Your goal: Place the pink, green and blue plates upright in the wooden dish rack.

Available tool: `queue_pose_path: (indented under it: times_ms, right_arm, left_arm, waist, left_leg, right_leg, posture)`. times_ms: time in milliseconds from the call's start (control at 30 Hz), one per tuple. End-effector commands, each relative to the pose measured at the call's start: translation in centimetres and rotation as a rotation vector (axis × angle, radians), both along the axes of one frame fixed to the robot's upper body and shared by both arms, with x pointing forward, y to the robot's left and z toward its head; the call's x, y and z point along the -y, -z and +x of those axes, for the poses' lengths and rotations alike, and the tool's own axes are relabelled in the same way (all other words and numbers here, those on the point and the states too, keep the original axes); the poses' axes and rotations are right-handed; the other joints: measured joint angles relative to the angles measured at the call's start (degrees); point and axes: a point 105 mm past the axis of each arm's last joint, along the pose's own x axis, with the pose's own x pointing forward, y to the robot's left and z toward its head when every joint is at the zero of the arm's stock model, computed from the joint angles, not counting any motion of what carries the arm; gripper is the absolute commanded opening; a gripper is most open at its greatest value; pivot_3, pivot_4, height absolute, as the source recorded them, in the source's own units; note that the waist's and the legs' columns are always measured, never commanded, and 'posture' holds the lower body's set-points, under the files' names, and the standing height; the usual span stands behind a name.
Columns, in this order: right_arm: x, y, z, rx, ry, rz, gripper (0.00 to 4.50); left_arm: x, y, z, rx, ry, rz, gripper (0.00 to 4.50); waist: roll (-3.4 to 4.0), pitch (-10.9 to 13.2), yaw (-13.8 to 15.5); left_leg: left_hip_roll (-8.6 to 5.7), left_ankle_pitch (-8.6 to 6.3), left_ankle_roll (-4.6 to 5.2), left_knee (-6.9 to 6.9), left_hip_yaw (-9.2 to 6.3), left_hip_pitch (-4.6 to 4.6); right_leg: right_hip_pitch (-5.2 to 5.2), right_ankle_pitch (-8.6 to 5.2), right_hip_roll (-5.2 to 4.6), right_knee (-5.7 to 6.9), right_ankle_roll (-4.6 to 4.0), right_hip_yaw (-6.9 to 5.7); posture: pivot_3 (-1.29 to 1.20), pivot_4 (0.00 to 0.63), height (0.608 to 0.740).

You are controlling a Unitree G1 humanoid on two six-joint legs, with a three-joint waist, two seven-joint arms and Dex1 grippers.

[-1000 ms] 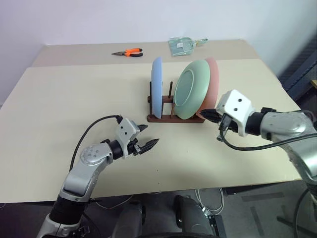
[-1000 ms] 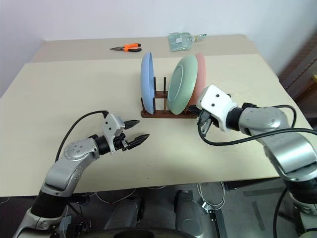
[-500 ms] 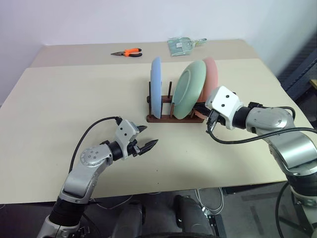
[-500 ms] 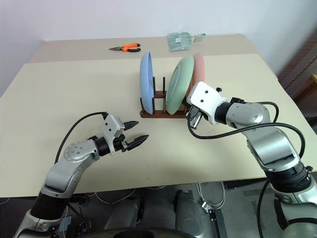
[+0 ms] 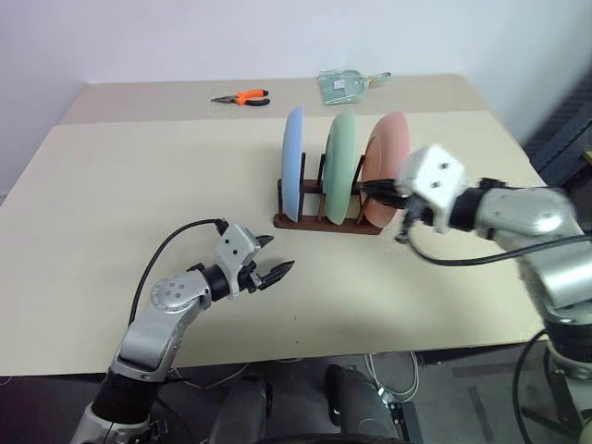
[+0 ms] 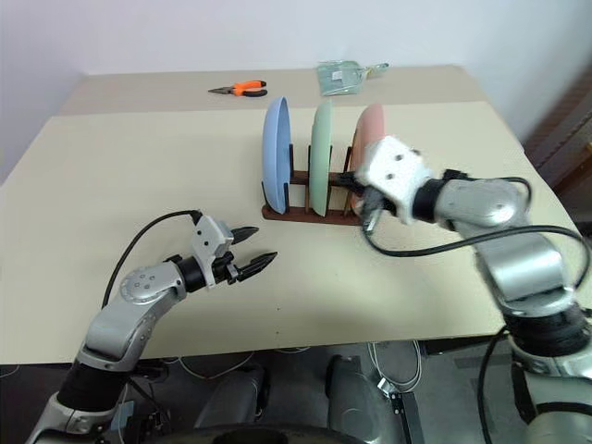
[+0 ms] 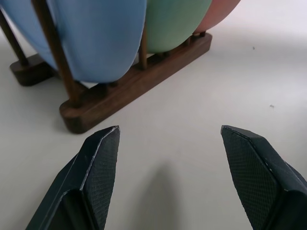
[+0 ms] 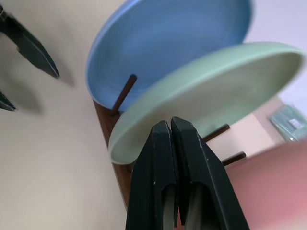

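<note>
At twelve o'clock on the tan table (image 5: 111,185), the blue plate (image 5: 293,162), green plate (image 5: 340,166) and pink plate (image 5: 387,165) are seen standing on edge in the wooden dish rack (image 5: 326,220), kept apart by its pegs. The right gripper (image 8: 173,139), fingers pressed together, is poked between green and pink, seemingly to steady them. The left gripper (image 5: 270,263) is held spread and empty at seven o'clock.
</note>
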Motion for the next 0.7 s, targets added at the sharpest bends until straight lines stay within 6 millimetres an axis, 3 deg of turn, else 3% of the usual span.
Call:
queue_pose_path:
  times_ms: [33,167,233,300,467,700]
  right_arm:
    - [3.2,-1.2,-3.0,-0.064,-0.012,0.077,0.04]
    - [6.8,0.6,-3.6,-0.142,0.093,0.115,0.04]
    - [9.2,2.5,-2.9,-0.164,0.208,0.131,0.04]
    - [10.3,3.8,-2.4,-0.168,0.248,0.138,0.04]
    - [11.4,5.4,-0.6,-0.145,0.296,0.185,0.04]
    - [10.6,8.2,1.3,-0.189,0.278,0.233,0.04]
  left_arm:
    - [-1.6,-0.9,0.3,0.041,-0.031,0.017,3.48]
    - [-3.5,-0.6,1.2,0.041,-0.091,0.044,3.48]
    - [-6.1,-0.5,1.8,0.046,-0.173,0.064,3.48]
    - [-8.0,-0.8,2.2,0.060,-0.235,0.076,3.48]
    - [-10.5,-0.6,2.1,0.070,-0.332,0.091,3.48]
    - [-11.0,0.1,0.9,0.067,-0.387,0.075,3.48]
  waist:
    - [-0.01,-0.01,0.58]
    - [0.07,-0.01,0.15]
    - [0.06,-0.02,0.02]
    - [0.06,-0.02,-0.09]
    - [0.19,0.03,-0.12]
    - [0.18,0.03,0.15]
  left_leg:
    - [0.00,0.00,0.00,0.00,-0.02,-0.01]
    - [0.02,-0.02,0.03,0.03,-0.04,0.08]
    - [0.03,-0.02,0.03,0.12,0.05,0.10]
    - [0.06,-0.02,0.02,0.15,0.05,0.13]
    - [0.04,-0.02,0.03,0.16,0.05,0.13]
    - [0.01,-0.02,0.03,0.21,0.02,0.12]
  right_leg:
    - [0.00,0.00,0.00,0.00,0.00,-0.02]
    - [0.14,-0.08,0.00,0.01,0.07,-0.08]
    - [0.19,-0.15,0.00,0.03,0.18,-0.03]
    - [0.24,-0.16,0.02,0.03,0.17,-0.04]
    - [0.19,-0.14,0.00,0.05,0.19,-0.02]
    - [0.20,-0.01,-0.03,0.06,-0.01,-0.03]
  posture:
    - [0.00,0.150,0.740]
    - [0.00,0.150,0.740]
    - [0.00,0.150,0.740]
    - [0.00,0.150,0.740]
    - [0.00,0.150,0.740]
    - [0.00,0.150,0.740]
